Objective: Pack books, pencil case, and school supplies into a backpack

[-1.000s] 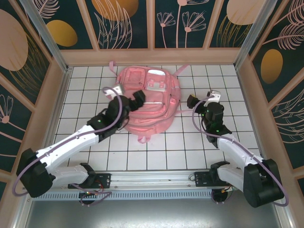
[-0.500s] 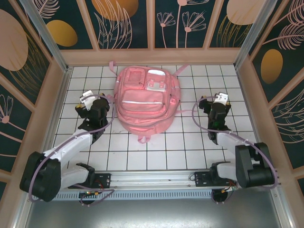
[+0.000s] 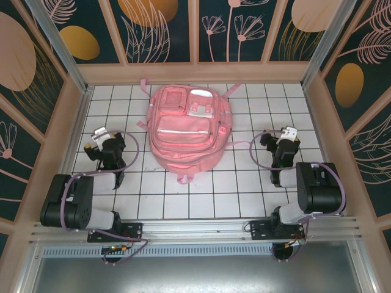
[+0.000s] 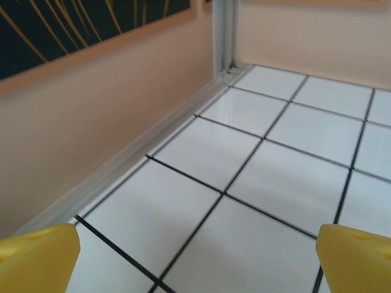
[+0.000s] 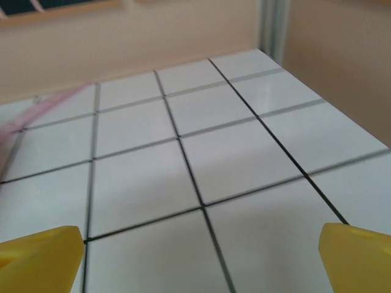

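The pink backpack (image 3: 186,131) lies flat at the middle back of the tiled table, pockets facing up, its zips closed as far as I can tell. My left gripper (image 3: 93,146) sits well to its left, near the left wall, arm folded back. Its yellow fingertips (image 4: 38,259) stand wide apart, so the left gripper (image 4: 198,268) is open over bare tiles. My right gripper (image 3: 276,140) rests to the right of the backpack, also folded back. In the right wrist view the right gripper (image 5: 198,259) is open, with only tiles between its fingertips (image 5: 357,253). Books, pencil case and school supplies are out of view.
Beige walls enclose the table: the left wall (image 4: 91,122) runs close beside my left gripper, and the right wall (image 5: 342,55) stands near my right. A pink strap (image 5: 58,96) lies on the tiles at the left of the right wrist view. A strap loop (image 3: 183,179) pokes out from the backpack's near end.
Both arms have pulled away from the backpack and folded back toward their bases, the left one from over the backpack's left side. Both grippers stayed open.
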Robot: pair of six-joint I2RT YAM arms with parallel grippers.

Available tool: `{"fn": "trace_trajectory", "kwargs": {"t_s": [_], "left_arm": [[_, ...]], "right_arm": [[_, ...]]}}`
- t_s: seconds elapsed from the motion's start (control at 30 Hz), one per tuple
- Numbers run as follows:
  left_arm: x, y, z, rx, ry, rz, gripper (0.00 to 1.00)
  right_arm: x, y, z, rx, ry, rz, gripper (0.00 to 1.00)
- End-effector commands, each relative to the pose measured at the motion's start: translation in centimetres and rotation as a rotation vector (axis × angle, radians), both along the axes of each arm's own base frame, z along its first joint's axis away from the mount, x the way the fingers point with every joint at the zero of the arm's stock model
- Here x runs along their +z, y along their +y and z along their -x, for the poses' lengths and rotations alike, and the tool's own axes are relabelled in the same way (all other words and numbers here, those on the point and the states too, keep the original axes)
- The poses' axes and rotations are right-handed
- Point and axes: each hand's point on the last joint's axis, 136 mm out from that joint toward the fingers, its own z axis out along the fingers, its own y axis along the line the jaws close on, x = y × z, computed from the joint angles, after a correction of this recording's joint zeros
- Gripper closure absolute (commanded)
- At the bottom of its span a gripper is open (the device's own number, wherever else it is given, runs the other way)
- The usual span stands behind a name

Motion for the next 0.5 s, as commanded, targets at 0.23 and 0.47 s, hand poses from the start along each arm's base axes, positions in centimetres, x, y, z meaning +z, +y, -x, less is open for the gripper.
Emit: {"fn": "trace_trajectory", "kwargs": {"t_s": [0.23, 0.47], "left_arm": [[2.3, -3.2, -1.8, -0.263, -0.187, 0.017, 0.01], [2.6, -3.2, -1.6, -0.262, -0.201, 0.010, 0.01]], "right_arm": [[1.7, 0.7, 0.4, 0.056, -0.116, -0.006, 0.01], [1.8, 0.1, 0.6, 0.006, -0.122, -0.009, 0.01]]}}
